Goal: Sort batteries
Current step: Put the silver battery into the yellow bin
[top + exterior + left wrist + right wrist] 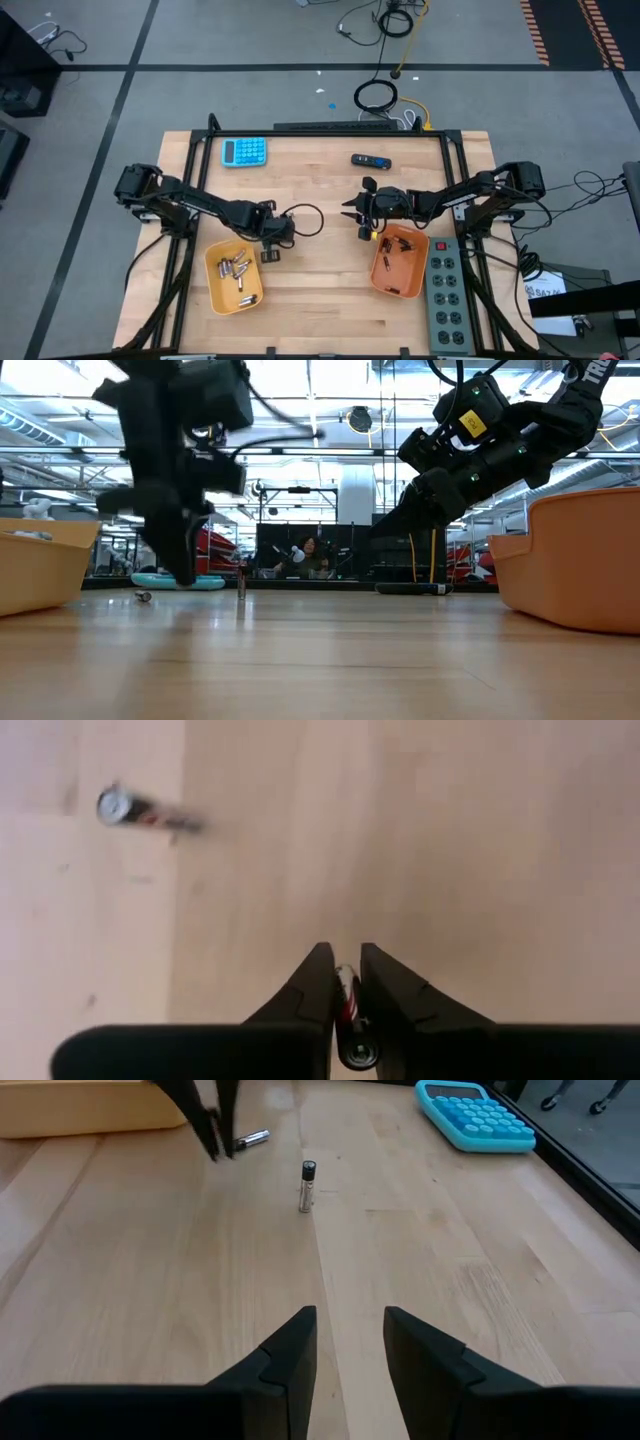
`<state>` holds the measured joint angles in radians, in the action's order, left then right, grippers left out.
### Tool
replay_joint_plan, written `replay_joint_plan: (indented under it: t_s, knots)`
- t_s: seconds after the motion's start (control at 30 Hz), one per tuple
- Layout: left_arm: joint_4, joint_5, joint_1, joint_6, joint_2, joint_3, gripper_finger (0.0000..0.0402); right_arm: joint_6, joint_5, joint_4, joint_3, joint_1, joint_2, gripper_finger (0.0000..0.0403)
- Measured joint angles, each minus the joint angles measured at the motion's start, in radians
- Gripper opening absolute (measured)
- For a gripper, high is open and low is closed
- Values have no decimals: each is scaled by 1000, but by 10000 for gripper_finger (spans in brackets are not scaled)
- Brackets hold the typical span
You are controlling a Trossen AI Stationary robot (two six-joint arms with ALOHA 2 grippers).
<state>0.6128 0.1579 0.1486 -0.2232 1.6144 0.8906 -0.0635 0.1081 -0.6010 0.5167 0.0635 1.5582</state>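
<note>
My left gripper (346, 970) stands over the table just right of the left orange tray (222, 292), shut on a small red-and-silver battery (347, 1000). That tray holds several silvery batteries (236, 270). One battery (307, 1185) stands upright on the table between the arms, and another (251, 1140) lies beside my left gripper's fingers (212, 1135). My right gripper (350, 1335) hovers open left of the right orange tray (415, 285), which holds small dark batteries (402, 245). My left gripper pinches the battery's sides (346, 988) between its two fingers. The fingers come from above, pointing steeply down, and the battery lies along them, its round end (357, 1050) back toward the wrist. Whether its lower end touches the table, I cannot tell.
A blue calculator (244, 151) lies at the far left of the table and a black gadget with a blue end (371, 160) at the far middle. A grey power strip (447, 292) runs along the right edge. Bare wood lies between the trays.
</note>
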Motion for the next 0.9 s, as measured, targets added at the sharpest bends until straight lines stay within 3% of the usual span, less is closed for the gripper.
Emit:
replay_joint_plan:
  t_s: [0.07, 0.17, 0.27, 0.37, 0.63, 0.77, 0.9]
  knots:
    - [2, -72, 2, -10, -31, 10, 37, 0, 0, 0, 0, 0, 0, 109]
    - [-22, -268, 9, -74, -95, 12, 37, 0, 0, 2, 0, 0, 0, 109]
    - [-23, -511, 17, -252, -153, 14, 37, 0, 0, 6, 0, 0, 0, 109]
    - [14, -623, 70, -424, -192, -5, 37, 3, 0, 7, 0, 0, 0, 109]
    - [287, -643, 253, -679, -192, -28, 44, 7, -1, 0, 0, 0, 0, 109]
    - [325, -575, 274, -743, -192, -29, 99, 16, -1, -1, 0, 0, 0, 109]
    - [338, -579, 270, -743, -192, -29, 140, 21, -1, -1, 0, 0, 0, 109]
